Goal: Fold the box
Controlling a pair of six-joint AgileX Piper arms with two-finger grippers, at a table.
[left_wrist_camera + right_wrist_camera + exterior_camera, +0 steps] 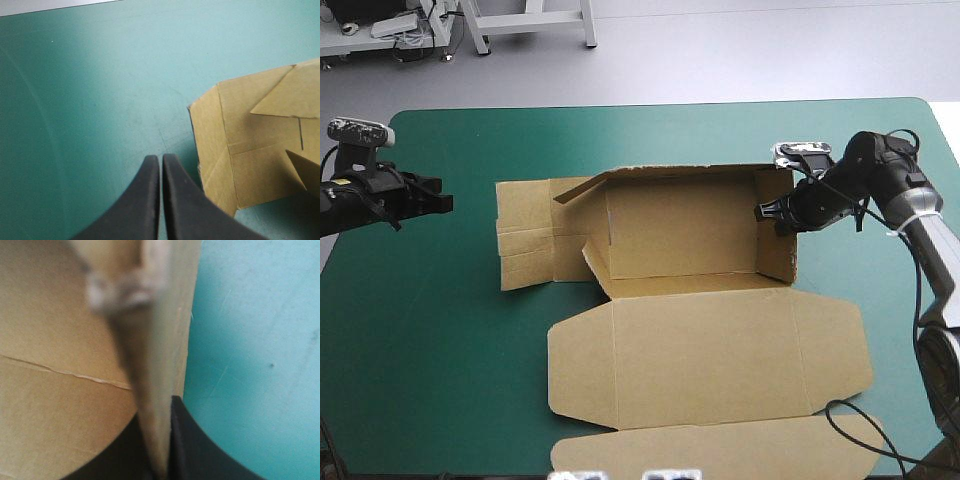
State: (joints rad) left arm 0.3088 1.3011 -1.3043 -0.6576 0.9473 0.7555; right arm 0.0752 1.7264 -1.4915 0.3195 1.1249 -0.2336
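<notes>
Right tool (762, 211) is clamped on the right wall of the box (680, 235), which is spread at frame centre on the desk (420, 350); left tool (445, 203) is closed, empty, at far left. The sheet could be dragged if pulled unbraced.

High view: bright light from overhead, no glare. The walls of the box (700, 330) throw short soft shadows onto its floor at centre frame, with a thin dark line under the flap at left. The teal-green cover (440, 350) is darker at left, paler at right.

Left wrist view: cover dimmer beside the left gripper (161, 165), brighter farther ahead.

Right wrist view: board edge pinched in the right gripper (161, 435) badly out of focus; cover beside it bright.
</notes>
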